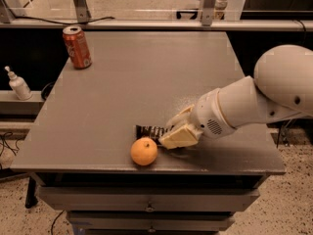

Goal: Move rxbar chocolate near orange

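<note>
At the near edge of the grey table [146, 77], the robot's gripper [172, 133] sits low over the right end of the rxbar chocolate [148, 130]. Only the bar's dark, crimped left end shows, poking out toward the left. The orange [144, 151] rests just in front of that exposed end, close to the table's front lip, with no table showing between fruit and wrapper. The white arm [244, 106] reaches in from the right, and an orange-red soda can [77, 47] stands well apart at the far left corner.

The bar appears already to lie near the fruit, so the step in hand looks like setting it down and letting go. Doing that well means laying the wrapper flat on the table before release, then drawing the gripper up and back to the right along the arm's own line. A leftward or forward sweep could nudge the round fruit, which rolls easily and has little table in front of it. A slick wrapper may also cling or skid, so a slow, straight lift is the safer choice.

The gripper covers the bar where the two meet. Whether it clamps the wrapper or merely rests over it cannot be told from this view.
</note>
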`<state>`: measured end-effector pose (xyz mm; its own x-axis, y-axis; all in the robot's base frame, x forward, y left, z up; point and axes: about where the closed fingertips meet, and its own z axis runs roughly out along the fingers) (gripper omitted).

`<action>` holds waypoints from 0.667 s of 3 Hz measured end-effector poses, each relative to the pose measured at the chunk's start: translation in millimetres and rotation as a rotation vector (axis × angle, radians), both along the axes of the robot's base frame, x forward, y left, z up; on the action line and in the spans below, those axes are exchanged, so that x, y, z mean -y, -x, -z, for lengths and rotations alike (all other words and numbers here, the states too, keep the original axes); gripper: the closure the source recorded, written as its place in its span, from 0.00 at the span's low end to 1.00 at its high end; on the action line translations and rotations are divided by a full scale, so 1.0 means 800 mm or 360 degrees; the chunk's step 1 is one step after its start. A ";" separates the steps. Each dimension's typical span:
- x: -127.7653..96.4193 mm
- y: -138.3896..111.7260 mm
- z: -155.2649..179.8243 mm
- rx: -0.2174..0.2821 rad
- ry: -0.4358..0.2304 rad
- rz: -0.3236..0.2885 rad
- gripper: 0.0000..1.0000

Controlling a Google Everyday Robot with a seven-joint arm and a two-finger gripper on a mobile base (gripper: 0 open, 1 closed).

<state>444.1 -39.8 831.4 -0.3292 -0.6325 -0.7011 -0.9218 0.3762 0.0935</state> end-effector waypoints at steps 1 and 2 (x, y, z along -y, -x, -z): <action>0.007 -0.003 0.003 0.0018 0.0023 -0.0004 0.35; 0.017 -0.014 0.003 0.0045 0.0051 -0.0016 0.13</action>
